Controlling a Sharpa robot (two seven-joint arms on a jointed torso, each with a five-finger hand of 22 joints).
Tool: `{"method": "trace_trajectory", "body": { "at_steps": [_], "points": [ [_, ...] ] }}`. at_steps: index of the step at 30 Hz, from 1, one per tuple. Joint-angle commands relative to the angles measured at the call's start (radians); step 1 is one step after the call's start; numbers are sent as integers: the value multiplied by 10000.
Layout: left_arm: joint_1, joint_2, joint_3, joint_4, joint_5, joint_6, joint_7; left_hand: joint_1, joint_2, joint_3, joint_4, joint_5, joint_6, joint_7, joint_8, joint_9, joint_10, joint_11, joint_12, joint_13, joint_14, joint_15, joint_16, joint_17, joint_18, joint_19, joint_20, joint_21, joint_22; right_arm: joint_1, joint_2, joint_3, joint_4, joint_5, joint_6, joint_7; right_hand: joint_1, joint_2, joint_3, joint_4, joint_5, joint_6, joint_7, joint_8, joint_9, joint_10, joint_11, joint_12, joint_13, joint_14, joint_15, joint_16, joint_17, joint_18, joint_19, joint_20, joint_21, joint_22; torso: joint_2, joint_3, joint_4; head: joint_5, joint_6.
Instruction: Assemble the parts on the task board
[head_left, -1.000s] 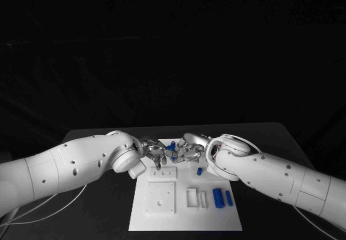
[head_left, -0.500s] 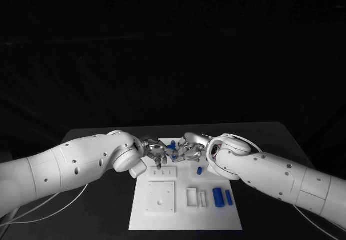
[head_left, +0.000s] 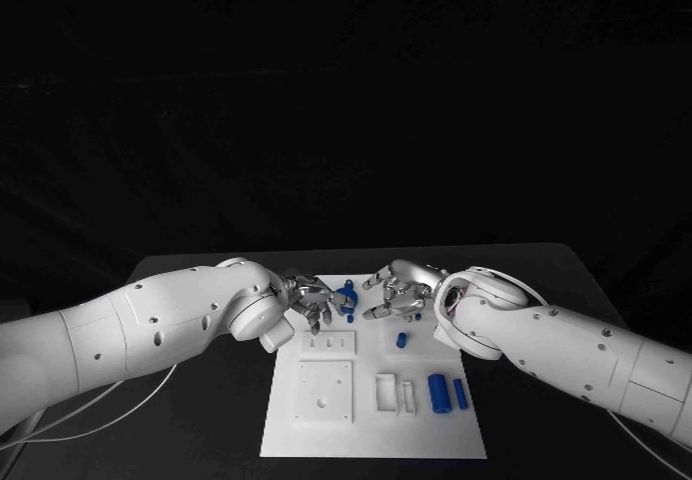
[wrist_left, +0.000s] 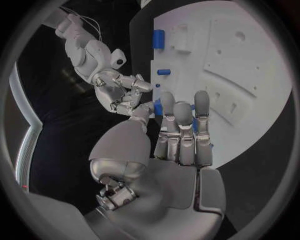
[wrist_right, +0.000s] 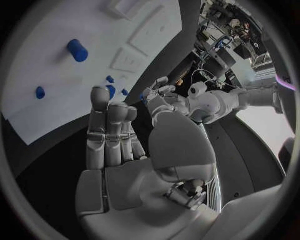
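At board's 12 o'clock: left hand pinches part, right hand empty

On black table (head_left: 534, 275), white board (head_left: 372, 440) lies at centre, seen from head view. Both hands sit over board's 12 o'clock edge, near each other but apart.

Left hand (head_left: 317, 303) comes in from 9 o'clock. It pinches a blue part (head_left: 346, 293) between thumb and fingers. Left wrist view agrees: blue part (wrist_left: 157, 107) sits between the thumb tip and fingers of left hand (wrist_left: 181, 145), over the board (wrist_left: 250, 60) edge. Exact part shape: cannot tell, mostly hidden by fingers.

Right hand (head_left: 397, 295) comes in from 3 o'clock, just beside the held part, not touching it. Fingers apart, nothing in them. Right wrist view: right hand (wrist_right: 119, 150) has its fingers stretched out with a bare palm, and left hand (wrist_right: 159, 100) lies beyond it. In the left wrist view the right hand (wrist_left: 122, 92) is close to the left thumb.

Rest of board, clock from board centre:
- small part (head_left: 402, 340) at 1 o'clock, alone; (wrist_left: 164, 72).
- cylinder (head_left: 436, 392) at 4 o'clock, lying flat; (wrist_left: 159, 38), (wrist_right: 77, 50).
- slim part (head_left: 459, 394) just beside the cylinder, on its 3 o'clock side.
- white bracket (head_left: 387, 392) just beside the cylinder, on its 9 o'clock side.
- white square plate (head_left: 320, 392) at 8 o'clock.
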Motion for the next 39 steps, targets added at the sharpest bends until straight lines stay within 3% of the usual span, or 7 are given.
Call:
{"method": "trace_trajectory", "body": {
  "at_steps": [1, 13, 21, 25, 33, 35, 39],
  "points": [
    [-1, -1, -2, -37, -548, -380, -364, -36, 5, 1463, -1546, -7, 411, -327, -59, 404, 70, 1, -45, 14, 90, -11, -63, 26, 83, -28, -44, 43, 17, -42, -303, 106, 129, 868, -370, 593, 30, -47, -317, 126, 217, -16, 0, -40, -11, -77, -7, -24, -104, -67, 0, -40, -64, 172, 300, 66, -167, -62, -2, 16, -4, 48, -35],
    [0, -12, -42, -52, -2699, -303, -818, 12, -54, 1368, -1625, 14, 615, -358, -228, 253, 258, -36, -208, 16, 260, -55, -205, 141, 16, 502, -82, -648, -36, 116, -1284, 684, 166, 2448, -1785, 1023, -378, 235, 120, 24, 1090, 982, -73, 4, 39, -438, -77, -768, -1415, -138, -28, -866, -750, 50, 282, 43, -1507, -1168, -14, 11, -46, 133, -91],
    [-53, 154, -300, -14, -3978, -314, -1322, 13, -109, 1367, -1660, 110, 733, -384, -275, 203, 404, -73, -248, 55, 408, -92, -250, 220, 2, 714, -123, -992, 400, 435, -1135, 1051, -491, 3814, -2721, 1500, -447, 254, 388, -165, 1625, 985, -58, 2, 37, -565, -69, -1193, -2107, -262, 7, -1661, -1148, -15, 114, 93, -1997, -1850, -9, 4, -27, 143, -188],
    [-197, 246, -358, -27, -4473, -222, -1490, 6, -201, 1447, -1683, 322, 817, -396, -305, 163, 483, -90, -308, 52, 467, -111, -285, 264, 9, 781, -142, -1095, 606, 545, -994, 1110, -758, 4301, -3096, 1844, -494, 261, 855, -480, 2126, 884, -22, -5, 30, -493, -25, -2402, -3584, -259, 91, -3404, -2083, -115, -295, 196, -2446, -3357, 3, 3, -22, 192, -241],
    [-424, 327, -385, -94, -4689, -301, -1606, -31, -230, 1487, -1668, 324, 900, -413, -400, 182, 580, -103, -453, 179, 569, -125, -459, 472, -21, 1051, -157, -1824, 1545, 657, -743, 1141, -1032, 5023, -3319, 2765, -516, 350, 2188, -954, 1195, 1324, 112, 2, 37, -952, 298, -3957, -6204, -214, 538, -6912, -3631, -221, -1467, 605, -2455, -7158, 2, -9, -45, 209, -335],
    [-468, 343, -388, -118, -4700, -341, -1619, -37, -237, 1484, -1668, 330, 911, -418, -404, 185, 594, -107, -461, 193, 582, -128, -473, 491, -23, 1093, -160, -1948, 1700, 674, -668, 1143, -1100, 5426, -3410, 3083, -590, 292, 2521, -964, 1280, 1154, 203, 11, 33, -2346, 884, -5339, -7203, -1812, 1163, -8005, -4216, -495, -3234, 1070, -2551, -7892, -6, -15, -33, 189, -367],
    [-531, 367, -393, -152, -4707, -472, -1631, -41, -245, 1488, -1670, 338, 926, -419, -410, 181, 606, -110, -484, 209, 604, -132, -495, 518, -28, 1171, -164, -2152, 1955, 721, -526, 1145, -1264, 6081, -3441, 3473, -528, 173, 3100, -895, 1198, 375, 335, 2, 2, -1672, 1286, -7746, -9673, -2871, 1845, -8174, -7486, -22, -4936, 2111, -2239, -10845, -9, -9, -39, 172, -399]
  ]
}}
